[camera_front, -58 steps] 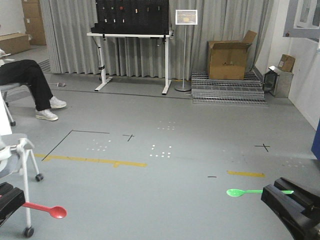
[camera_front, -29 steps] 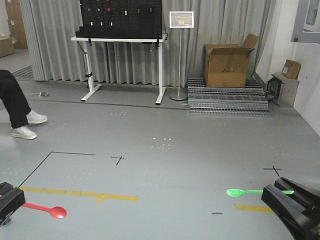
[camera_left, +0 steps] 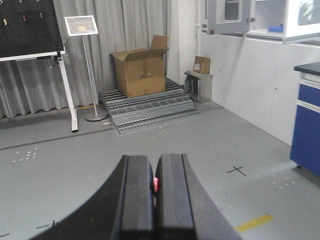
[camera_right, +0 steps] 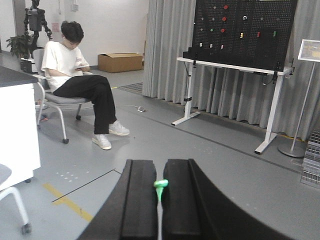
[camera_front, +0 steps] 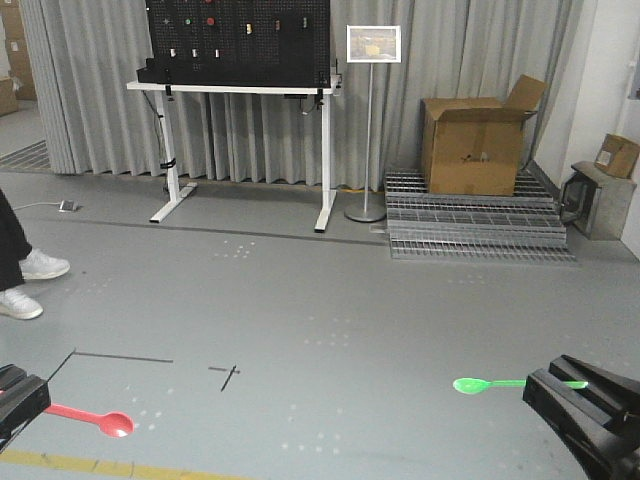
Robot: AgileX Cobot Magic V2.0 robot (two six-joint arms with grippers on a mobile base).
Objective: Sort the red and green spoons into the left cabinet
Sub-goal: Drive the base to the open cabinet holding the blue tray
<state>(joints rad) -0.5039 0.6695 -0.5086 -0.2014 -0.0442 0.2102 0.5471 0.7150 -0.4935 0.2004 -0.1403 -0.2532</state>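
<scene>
In the front view, the red spoon (camera_front: 100, 420) sticks out rightward from my left gripper (camera_front: 40, 398) at the bottom left, held above the floor. The green spoon (camera_front: 482, 384) points left out of my right gripper (camera_front: 542, 386) at the bottom right. The left wrist view shows a bit of the red spoon (camera_left: 155, 184) pinched between the left gripper (camera_left: 154, 170) fingers. The right wrist view shows the green spoon (camera_right: 160, 187) clamped in the right gripper (camera_right: 160, 172). An open wall cabinet shows at the upper right of the left wrist view.
Ahead stand a white table with a black pegboard (camera_front: 240, 60), a sign stand (camera_front: 371, 120), a cardboard box (camera_front: 478, 140) on metal grating steps (camera_front: 470, 230). A seated person (camera_right: 75, 75) is off to the left; their shoes (camera_front: 25, 285) show. A blue cabinet (camera_left: 306, 130) stands on the right.
The whole view has advanced: floor marks and the yellow line slid down the frame, the chair left the left edge and the person's legs slid toward it. Both grippers and spoons keep their places.
</scene>
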